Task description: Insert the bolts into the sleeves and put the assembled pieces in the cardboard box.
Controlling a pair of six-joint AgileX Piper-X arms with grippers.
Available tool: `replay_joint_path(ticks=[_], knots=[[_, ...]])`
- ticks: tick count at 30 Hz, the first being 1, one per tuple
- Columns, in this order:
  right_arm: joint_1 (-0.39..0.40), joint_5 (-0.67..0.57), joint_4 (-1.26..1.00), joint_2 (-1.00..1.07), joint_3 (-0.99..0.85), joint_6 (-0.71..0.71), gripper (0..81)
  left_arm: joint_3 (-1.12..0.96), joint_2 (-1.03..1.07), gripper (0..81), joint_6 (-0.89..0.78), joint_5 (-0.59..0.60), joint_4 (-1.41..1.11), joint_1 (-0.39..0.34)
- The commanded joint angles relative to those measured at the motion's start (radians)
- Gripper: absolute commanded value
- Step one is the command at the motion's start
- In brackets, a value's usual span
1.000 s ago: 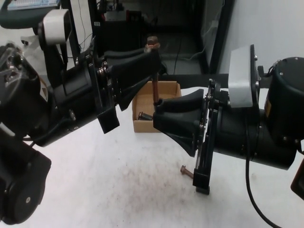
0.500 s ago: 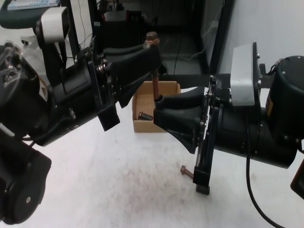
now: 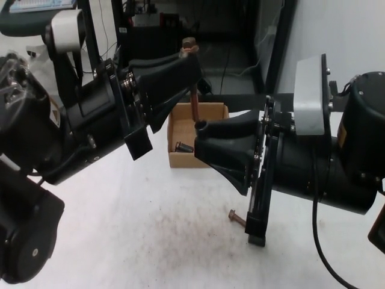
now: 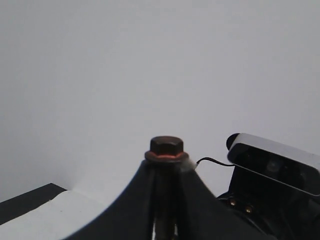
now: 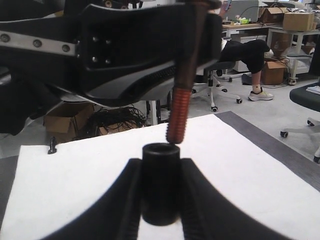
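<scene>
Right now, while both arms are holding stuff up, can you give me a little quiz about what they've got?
1. True or false: the left gripper holds a bolt with its head up.
2. What does the right gripper hold? A) a sleeve B) a spoon C) nothing
3. Is the cardboard box empty?
Key: 1 true. 2 A. 3 No, dark pieces lie in it.

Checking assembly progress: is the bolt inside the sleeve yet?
Out. The bolt hangs tip-down at the sleeve mouth, threads fully exposed.
</scene>
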Motion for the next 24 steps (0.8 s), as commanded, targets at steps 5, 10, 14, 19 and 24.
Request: replay_joint_path(ticks=[5,10,14,19,24], knots=[[0.001,-0.007,-0.044,-0.002,-0.01,0.001,0.8,-0.007,0.005,0.1,-0.019,0.004,0.012,0.0],[0.001,-0.007,-0.004,-0.002,-0.01,0.001,0.8,-0.007,0.005,0.1,-0.021,0.004,0.005,0.0],[0.001,-0.007,0.085,-0.002,-0.01,-0.006,0.8,-0.007,0.005,0.1,-0.021,-0.029,-0.028,0.0],[0.001,-0.003,0.067,-0.002,-0.01,-0.016,0.8,-0.007,0.005,0.1,-0.021,-0.04,-0.035,0.0],[0.001,0.0,0.04,-0.002,-0.01,-0.036,0.8,-0.007,0.005,0.1,-0.031,-0.039,-0.035,0.0]])
